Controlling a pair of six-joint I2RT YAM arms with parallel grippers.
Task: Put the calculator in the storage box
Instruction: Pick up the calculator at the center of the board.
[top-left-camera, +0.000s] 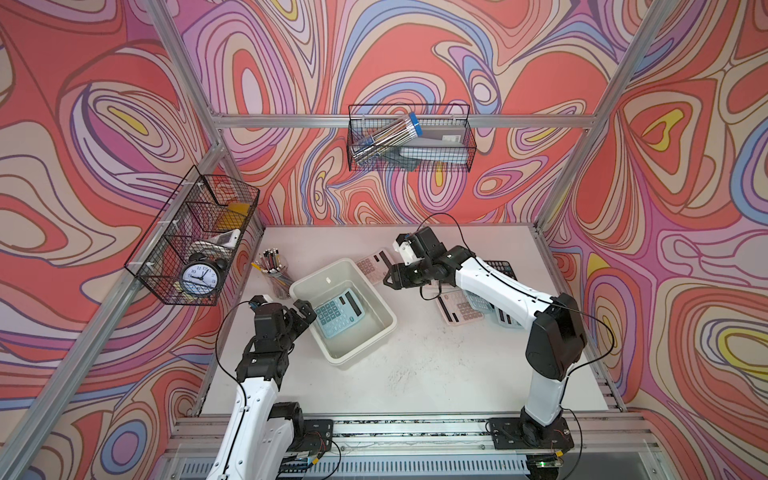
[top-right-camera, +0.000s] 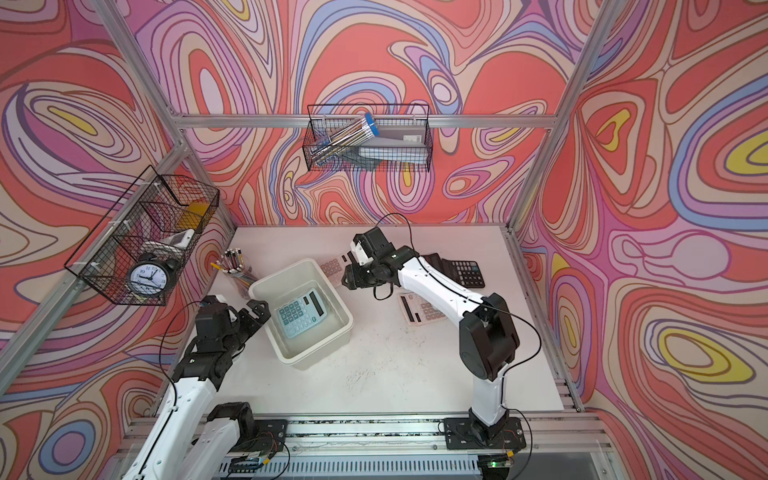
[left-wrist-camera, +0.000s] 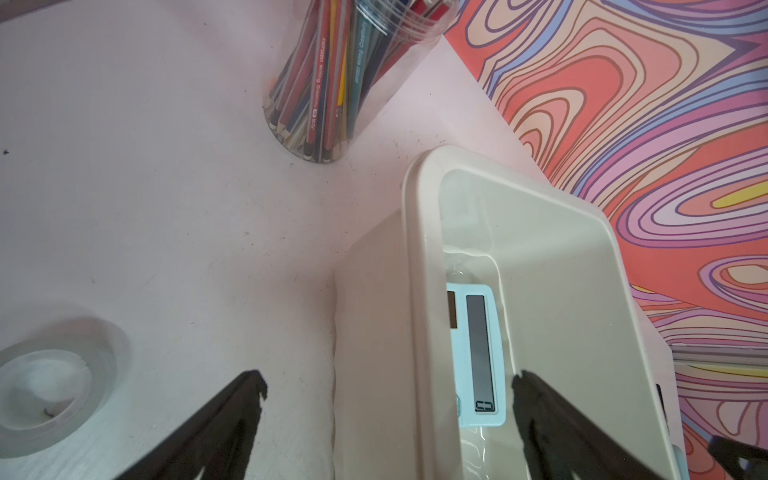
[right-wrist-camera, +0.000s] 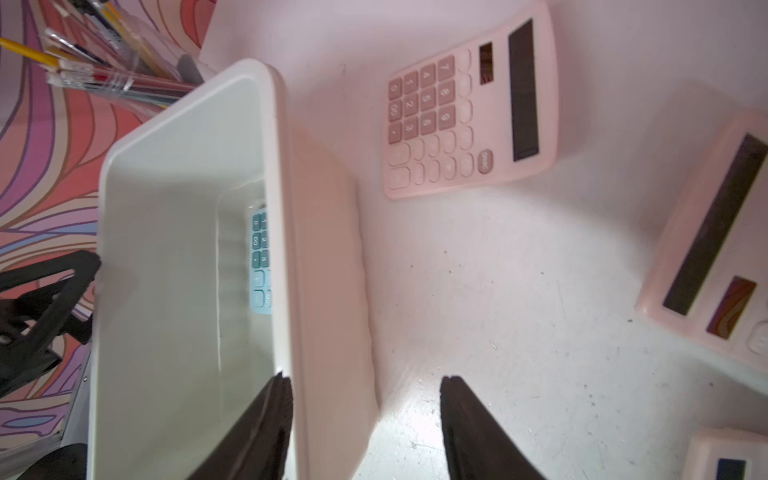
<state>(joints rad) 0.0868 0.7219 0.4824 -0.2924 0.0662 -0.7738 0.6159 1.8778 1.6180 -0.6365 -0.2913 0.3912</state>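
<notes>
Although the blue calculator (top-left-camera: 336, 318) already lies flat, keys up, on the floor of the storage box (top-left-camera: 368, 345), I judge the exit is where trouble could come.

Right end effector (top-left-camera: 390, 277): spread, empty, just beside the box's far rim. In the right wrist view one finger seems to overlap that rim, so a careless pull could hook it and drag the box.

Left end effector (top-left-camera: 302, 318): spread wide, straddling the box wall on its own side. Closing or lifting there could tip the box.

Around: the pencil jar (top-left-camera: 276, 276) is just beside the box, so a shoved box would topple it. A pink calculator (right-wrist-camera: 469, 112) lies near my right end effector. A second pink calculator (top-left-camera: 457, 309) and a black calculator (top-left-camera: 500, 268) lie on the table (top-left-camera: 415, 365) by that arm.
</notes>
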